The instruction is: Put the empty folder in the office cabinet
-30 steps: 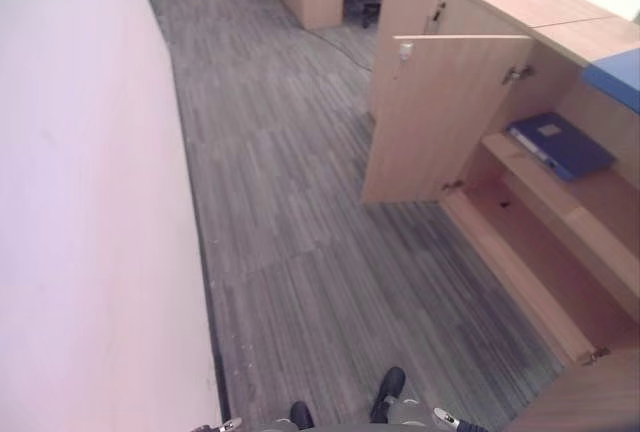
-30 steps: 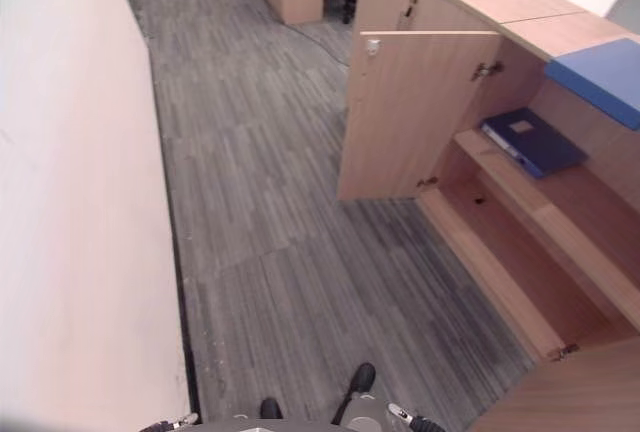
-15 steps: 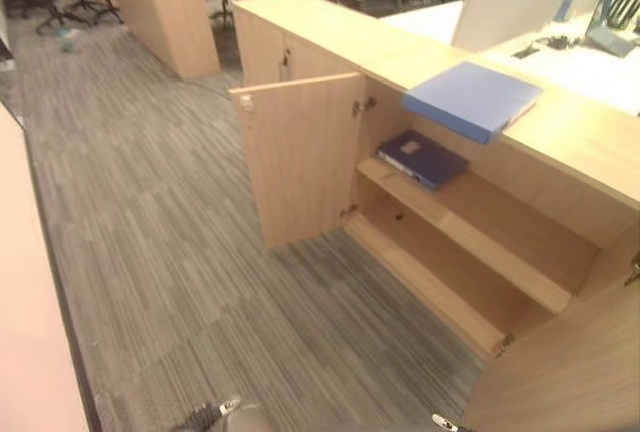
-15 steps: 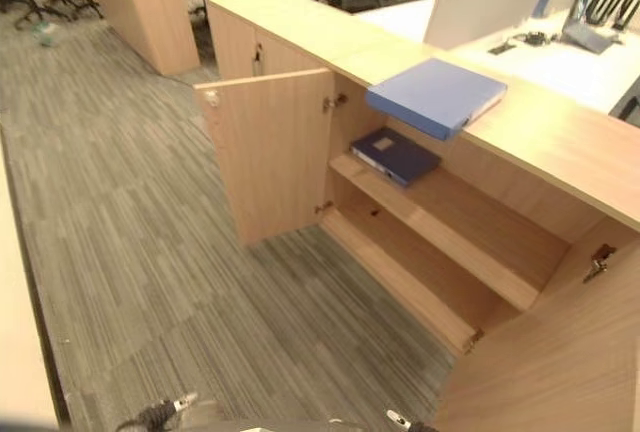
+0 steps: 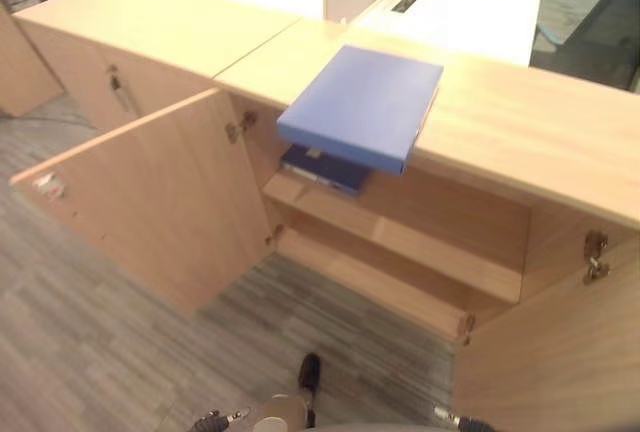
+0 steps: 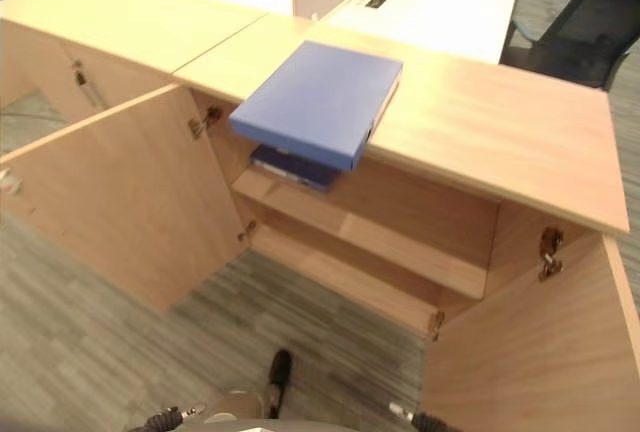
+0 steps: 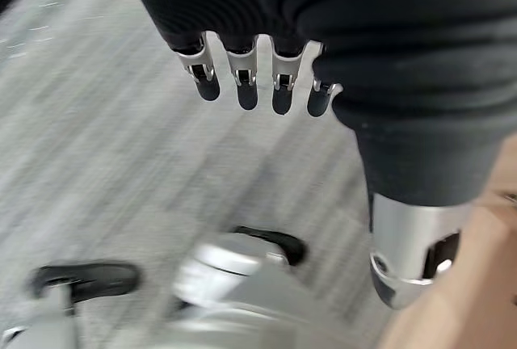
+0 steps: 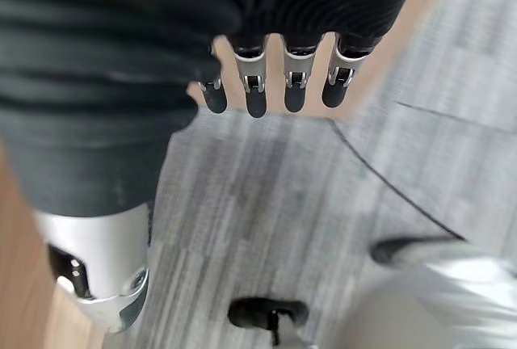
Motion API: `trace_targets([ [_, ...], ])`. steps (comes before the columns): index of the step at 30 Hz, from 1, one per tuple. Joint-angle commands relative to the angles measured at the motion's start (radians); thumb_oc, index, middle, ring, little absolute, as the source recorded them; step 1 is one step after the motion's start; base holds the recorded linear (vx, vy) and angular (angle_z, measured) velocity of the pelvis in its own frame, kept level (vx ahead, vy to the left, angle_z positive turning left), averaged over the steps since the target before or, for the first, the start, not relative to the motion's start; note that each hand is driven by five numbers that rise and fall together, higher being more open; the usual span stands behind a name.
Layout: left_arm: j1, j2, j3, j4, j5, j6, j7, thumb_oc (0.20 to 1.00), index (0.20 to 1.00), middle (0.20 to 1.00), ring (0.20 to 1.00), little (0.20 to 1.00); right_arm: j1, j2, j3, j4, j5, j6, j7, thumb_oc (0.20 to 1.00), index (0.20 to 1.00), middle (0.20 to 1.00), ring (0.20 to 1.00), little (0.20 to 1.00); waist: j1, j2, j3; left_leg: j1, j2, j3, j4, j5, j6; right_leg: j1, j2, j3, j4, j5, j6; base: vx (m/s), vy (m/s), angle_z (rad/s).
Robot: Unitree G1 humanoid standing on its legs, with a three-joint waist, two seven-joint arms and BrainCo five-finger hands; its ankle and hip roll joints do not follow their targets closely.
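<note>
Left eye view: blue folder (image 5: 362, 104) flat on cabinet (image 5: 520, 132) top, front edge overhanging open compartment. Likely light, stiff, slick; take by overhanging edge. Left hand (image 7: 242, 82), right hand (image 8: 275, 82) hang empty, fingers relaxed apart.

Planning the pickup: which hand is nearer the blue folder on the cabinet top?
Right, marginally. Both the left hand and right hand hang low over the carpet, well short of the blue folder, which lies slightly to the right.
</note>
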State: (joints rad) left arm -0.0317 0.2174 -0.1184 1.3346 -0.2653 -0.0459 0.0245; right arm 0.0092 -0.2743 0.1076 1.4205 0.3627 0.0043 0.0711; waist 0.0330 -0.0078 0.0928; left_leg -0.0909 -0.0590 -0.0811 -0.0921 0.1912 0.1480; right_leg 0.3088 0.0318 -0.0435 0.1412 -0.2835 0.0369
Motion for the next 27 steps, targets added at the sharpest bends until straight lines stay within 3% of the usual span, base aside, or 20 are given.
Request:
trace_targets([
  [1,-0.008,0.030,0.001,0.010,0.019,-0.018,-0.008,1.000,1.000,1.000,1.000,1.000,0.001,-0.021,-0.018,-0.042,-0.003,-0.005,0.005,1.000,1.000,1.000,1.000,1.000,0.024,-0.002,-0.039,-0.016,0.066,0.061,0.011,-0.060,-0.176,-0.163,-0.204,0.033,0.008,0.209,0.113,0.17,0.316,-0.43],
  [2,-0.008,0.030,0.001,0.010,0.019,-0.018,-0.008,1.000,1.000,1.000,1.000,1.000,0.001,-0.021,-0.018,-0.042,-0.003,-0.004,0.005,1.000,1.000,1.000,1.000,1.000,0.025,-0.002,-0.039,-0.016,0.065,0.063,0.011,-0.061,-0.175,-0.164,-0.204,0.034,0.008,0.209,0.114,0.21,0.452,-0.18],
  [3,-0.011,0.035,0.000,0.008,0.024,-0.016,-0.008,1.000,1.000,1.000,1.000,1.000,-0.001,-0.019,-0.023,-0.050,0.004,-0.007,0.006,1.000,1.000,1.000,1.000,1.000,0.017,0.003,-0.037,0.019,0.036,0.081,0.005,-0.091,-0.144,-0.221,-0.243,0.033,0.126,0.274,0.113,0.10,0.233,-0.20],
  [4,-0.011,0.035,0.000,0.008,0.024,-0.016,-0.008,1.000,1.000,1.000,1.000,1.000,0.000,-0.019,-0.023,-0.050,0.004,-0.007,0.006,1.000,1.000,1.000,1.000,1.000,0.018,0.003,-0.037,0.019,0.035,0.082,0.005,-0.091,-0.144,-0.223,-0.244,0.035,0.129,0.273,0.113,0.17,0.435,-0.18],
  [5,-0.013,0.041,-0.002,-0.004,0.025,-0.012,-0.007,1.000,1.000,1.000,1.000,1.000,-0.004,-0.016,-0.020,-0.062,0.009,-0.008,0.006,1.000,1.000,1.000,1.000,1.000,0.013,0.013,-0.019,0.047,0.013,0.100,0.005,-0.112,-0.120,-0.271,-0.281,0.004,0.253,0.345,0.085,0.09,0.318,-0.24],
  [6,-0.015,0.046,-0.005,-0.019,0.024,-0.011,-0.006,1.000,1.000,1.000,1.000,1.000,-0.009,-0.014,-0.015,-0.077,0.014,-0.010,0.003,1.000,1.000,1.000,1.000,1.000,0.013,0.019,-0.009,0.061,0.006,0.112,0.005,-0.125,-0.111,-0.294,-0.302,-0.034,0.313,0.359,0.069,0.13,0.406,-0.19],
  [8,-0.014,0.051,-0.008,-0.030,0.030,-0.009,-0.009,1.000,1.000,1.000,1.000,1.000,-0.015,-0.002,-0.004,-0.089,0.023,-0.010,0.004,1.000,1.000,1.000,1.000,1.000,0.014,0.030,-0.002,0.093,0.008,0.137,0.005,-0.147,-0.108,-0.319,-0.322,-0.115,0.353,0.325,0.056,0.11,0.214,-0.22],
  [9,-0.016,0.052,-0.011,-0.039,0.026,-0.011,-0.007,1.000,1.000,1.000,1.000,1.000,-0.023,0.001,0.001,-0.096,0.032,-0.012,0.005,1.000,1.000,1.000,1.000,1.000,0.013,0.034,0.004,0.106,0.010,0.146,0.005,-0.156,-0.110,-0.331,-0.313,-0.149,0.331,0.297,0.051,0.09,0.100,-0.29],
  [11,-0.034,0.051,-0.024,-0.061,0.014,-0.015,-0.009,1.000,1.000,1.000,1.000,1.000,-0.050,0.001,0.002,-0.106,0.061,-0.013,0.002,1.000,1.000,1.000,1.000,1.000,-0.005,0.050,0.027,0.117,0.012,0.136,0.005,-0.154,-0.116,-0.375,-0.227,-0.180,0.218,0.226,0.047,0.07,0.034,-0.13],
  [12,-0.039,0.046,-0.027,-0.066,0.015,-0.017,-0.010,1.000,1.000,1.000,1.000,1.000,-0.055,0.003,-0.003,-0.105,0.074,-0.015,-0.001,1.000,1.000,1.000,1.000,1.000,-0.005,0.053,0.026,0.115,0.011,0.139,0.005,-0.152,-0.118,-0.360,-0.225,-0.194,0.170,0.224,0.061,0.05,0.005,-0.02],
  [15,-0.038,0.036,-0.033,-0.061,0.015,-0.021,-0.008,1.000,1.000,1.000,1.000,1.000,-0.054,0.009,0.001,-0.102,0.077,-0.014,0.000,1.000,1.000,1.000,1.000,1.000,-0.005,0.048,0.027,0.127,0.005,0.146,0.005,-0.160,-0.120,-0.318,-0.216,-0.217,0.084,0.219,0.059,0.07,-0.026,0.18],
  [16,-0.027,0.030,-0.026,-0.055,0.027,-0.020,-0.009,1.000,1.000,1.000,1.000,1.000,-0.048,0.013,0.001,-0.094,0.069,-0.015,-0.004,1.000,1.000,1.000,1.000,1.000,0.005,0.036,0.001,0.132,0.004,0.159,0.005,-0.177,-0.127,-0.267,-0.210,-0.246,-0.006,0.226,0.074,0.12,-0.080,0.22],
  [27,-0.008,0.018,-0.023,-0.069,0.012,-0.021,-0.009,1.000,1.000,1.000,1.000,1.000,-0.025,0.013,-0.029,-0.067,0.094,-0.011,-0.009,1.000,1.000,1.000,1.000,1.000,0.001,0.010,-0.026,0.137,0.032,0.172,0.005,-0.191,-0.153,-0.202,-0.173,-0.235,-0.144,0.260,0.090,0.06,-0.079,-0.13],
])
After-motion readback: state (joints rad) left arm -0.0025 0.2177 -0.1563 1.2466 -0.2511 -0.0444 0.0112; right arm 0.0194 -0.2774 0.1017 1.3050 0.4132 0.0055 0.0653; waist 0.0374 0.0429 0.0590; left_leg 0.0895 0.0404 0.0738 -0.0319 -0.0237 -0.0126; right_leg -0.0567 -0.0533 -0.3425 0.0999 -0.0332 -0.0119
